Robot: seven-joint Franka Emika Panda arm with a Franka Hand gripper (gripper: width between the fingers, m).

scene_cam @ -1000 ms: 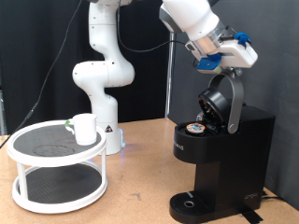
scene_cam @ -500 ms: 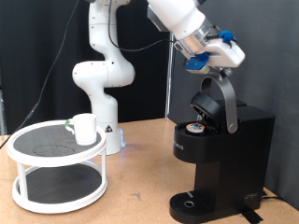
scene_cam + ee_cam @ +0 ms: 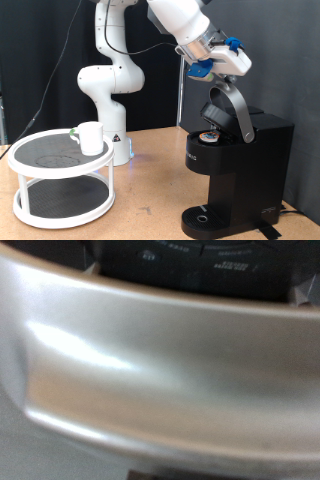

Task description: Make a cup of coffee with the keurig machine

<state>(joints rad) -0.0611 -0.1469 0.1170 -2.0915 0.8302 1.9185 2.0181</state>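
Note:
The black keurig machine (image 3: pixel 245 170) stands at the exterior view's right with its domed lid (image 3: pixel 218 108) raised and tilted. A pod (image 3: pixel 209 137) sits in the open holder. My gripper (image 3: pixel 212 72) is at the top end of the lid's silver handle (image 3: pixel 233 110). The wrist view is filled by that silver handle (image 3: pixel 160 370), with the machine's black top (image 3: pixel 200 260) behind it; my fingers do not show there. The white cup (image 3: pixel 91 137) stands on the top shelf of a white round stand (image 3: pixel 40 165) at the exterior view's left, far from my gripper.
The white cup has a green mark (image 3: pixel 75 133) on its handle. The arm's white base (image 3: pixel 110 90) stands behind the stand. The machine's round drip tray (image 3: pixel 205 217) holds nothing. A black curtain closes off the back.
My gripper has moved towards the exterior view's left with the silver handle, and the lid has swung forward and lower over the pod holder. The cup has not moved.

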